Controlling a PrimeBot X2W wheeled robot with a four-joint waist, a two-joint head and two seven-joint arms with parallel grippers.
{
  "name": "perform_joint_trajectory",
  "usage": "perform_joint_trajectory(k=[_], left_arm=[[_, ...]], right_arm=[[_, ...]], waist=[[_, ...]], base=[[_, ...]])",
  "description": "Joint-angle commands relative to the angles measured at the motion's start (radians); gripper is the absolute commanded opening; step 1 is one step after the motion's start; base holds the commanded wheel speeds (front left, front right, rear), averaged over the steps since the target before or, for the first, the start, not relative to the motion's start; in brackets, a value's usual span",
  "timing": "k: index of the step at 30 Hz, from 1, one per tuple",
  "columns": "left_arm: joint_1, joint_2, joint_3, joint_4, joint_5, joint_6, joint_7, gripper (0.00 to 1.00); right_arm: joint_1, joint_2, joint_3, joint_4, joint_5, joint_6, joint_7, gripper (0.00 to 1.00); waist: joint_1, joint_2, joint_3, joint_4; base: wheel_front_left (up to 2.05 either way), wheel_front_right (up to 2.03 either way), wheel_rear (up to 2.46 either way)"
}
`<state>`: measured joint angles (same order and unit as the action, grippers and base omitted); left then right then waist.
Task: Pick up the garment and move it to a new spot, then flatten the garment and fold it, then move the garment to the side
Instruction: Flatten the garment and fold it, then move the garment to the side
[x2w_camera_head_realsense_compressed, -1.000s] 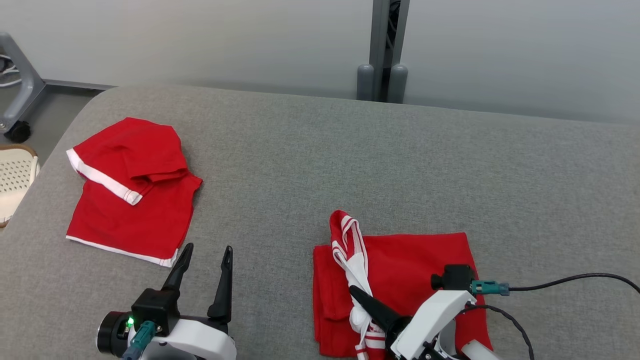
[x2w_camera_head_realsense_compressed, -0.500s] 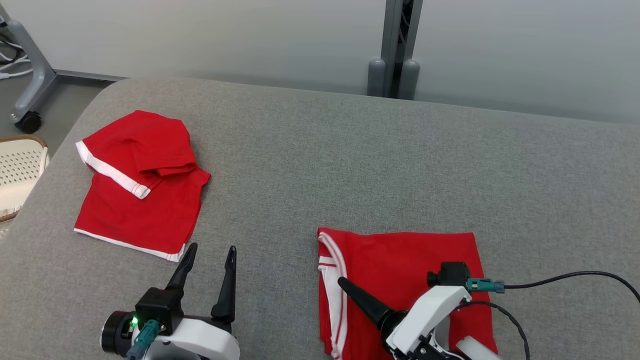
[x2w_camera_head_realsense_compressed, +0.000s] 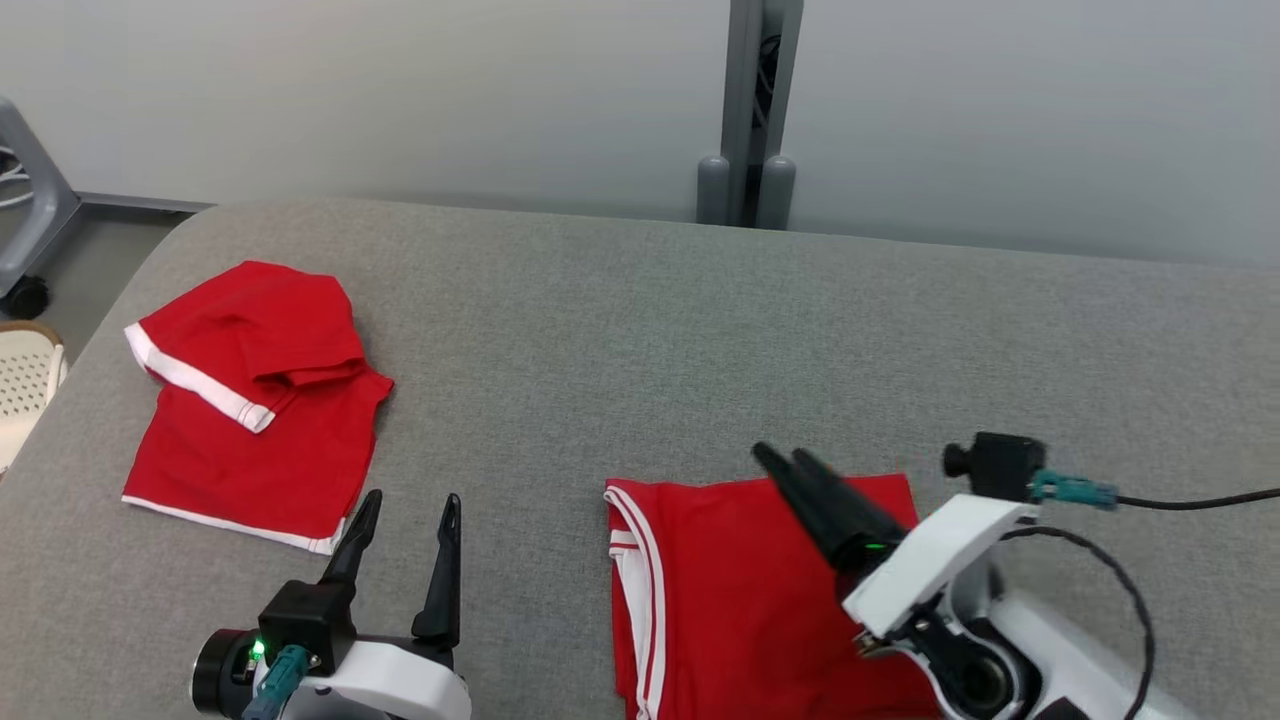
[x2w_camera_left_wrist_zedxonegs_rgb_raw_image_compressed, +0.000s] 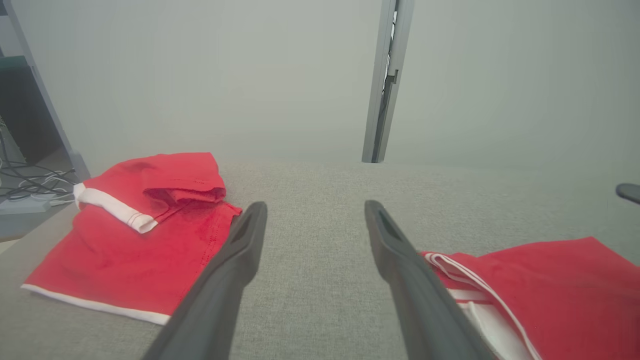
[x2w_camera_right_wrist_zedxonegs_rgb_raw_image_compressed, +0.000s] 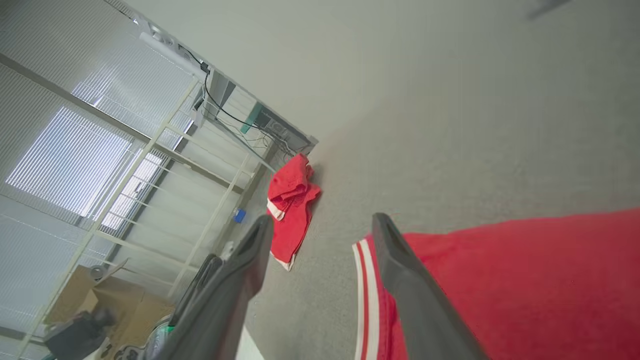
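Head view: The grey fabric tabletop (x2w_camera_head_realsense_compressed: 640, 330) carries two items. The garment (x2w_camera_head_realsense_compressed: 740, 600), red with white striped trim down its left side, lies flat at the near edge, right of centre. A second red garment (x2w_camera_head_realsense_compressed: 250, 420), folded and white-banded, lies near the left edge, well apart from the first. The left gripper (x2w_camera_head_realsense_compressed: 413, 497) sits at the near edge between the two, fingers spread moderately, holding nothing. The right gripper (x2w_camera_head_realsense_compressed: 780, 455) points over the far edge of the garment. Its fingers overlap from this angle, so their spacing cannot be judged here. A black cable (x2w_camera_head_realsense_compressed: 1180, 497) runs off its wrist to the right. A pale perforated basket (x2w_camera_head_realsense_compressed: 25, 375) stands beyond the left edge, and a grey post (x2w_camera_head_realsense_compressed: 745, 110) rises behind the far edge.

Left wrist view: The left gripper (x2w_camera_left_wrist_zedxonegs_rgb_raw_image_compressed: 315, 206) has its fingers parted over bare tabletop (x2w_camera_left_wrist_zedxonegs_rgb_raw_image_compressed: 315, 280), nothing between them. The garment (x2w_camera_left_wrist_zedxonegs_rgb_raw_image_compressed: 550, 290) is at lower right and the second red garment (x2w_camera_left_wrist_zedxonegs_rgb_raw_image_compressed: 135, 240) at left.

Right wrist view: The right gripper (x2w_camera_right_wrist_zedxonegs_rgb_raw_image_compressed: 322, 220) has its fingers clearly apart and empty. The garment (x2w_camera_right_wrist_zedxonegs_rgb_raw_image_compressed: 525, 280) is spread below and to the right. Contact with it cannot be confirmed. The second red garment (x2w_camera_right_wrist_zedxonegs_rgb_raw_image_compressed: 290, 210) lies far off beyond the fingertips.
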<state>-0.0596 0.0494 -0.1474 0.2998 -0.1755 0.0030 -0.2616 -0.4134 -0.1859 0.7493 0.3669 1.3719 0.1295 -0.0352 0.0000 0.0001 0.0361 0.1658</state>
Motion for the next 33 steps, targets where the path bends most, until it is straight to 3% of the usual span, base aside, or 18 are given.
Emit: perform_joint_trajectory(k=[1, 3, 7, 10, 15, 23, 33], left_arm=[[0.008, 0.003, 0.006, -0.010, 0.006, 0.005, -0.003, 1.00], [0.008, 0.003, 0.012, -0.022, 0.007, 0.003, -0.003, 1.00], [0.015, 0.003, 0.016, -0.042, 0.006, 0.002, -0.003, 1.00], [0.016, 0.003, 0.015, -0.055, 0.018, 0.000, -0.003, 1.00], [0.022, 0.003, 0.021, -0.078, -0.001, 0.008, -0.003, 1.00], [0.036, 0.003, 0.015, -0.107, -0.001, 0.014, -0.003, 1.00], [0.070, 0.003, 0.027, -0.137, 0.007, 0.026, -0.003, 1.00]], right_arm=[[-0.018, -0.047, 0.001, 0.012, -0.072, 0.002, -0.053, 1.00], [-0.053, -0.109, -0.005, 0.052, -0.216, 0.002, -0.159, 1.00], [-0.097, -0.187, -0.044, 0.125, -0.498, 0.002, -0.227, 1.00], [-0.084, -0.185, -0.169, 0.109, -0.721, 0.002, -0.231, 1.00], [0.049, -0.126, -0.426, -0.005, -1.021, 0.002, -0.231, 1.00], [0.263, 0.018, -0.660, -0.168, -1.210, 0.001, -0.229, 1.00], [0.373, 0.108, -0.707, -0.208, -1.292, 0.001, -0.229, 1.00]], waist=[[0.0000, -0.0001, -0.018, -0.021], [0.0000, -0.0001, -0.031, -0.042], [0.0000, -0.0001, -0.040, -0.074], [0.0000, -0.0001, -0.043, -0.097], [0.0000, -0.0001, -0.044, -0.122], [0.0000, -0.0001, -0.038, -0.136], [0.0000, -0.0001, -0.031, -0.138]], base=[[0.00, 0.00, 0.00], [0.00, 0.00, 0.00], [0.00, 0.00, 0.00], [0.00, 0.00, 0.00], [0.00, 0.00, 0.00], [0.00, 0.00, 0.00], [0.00, 0.00, 0.00]])
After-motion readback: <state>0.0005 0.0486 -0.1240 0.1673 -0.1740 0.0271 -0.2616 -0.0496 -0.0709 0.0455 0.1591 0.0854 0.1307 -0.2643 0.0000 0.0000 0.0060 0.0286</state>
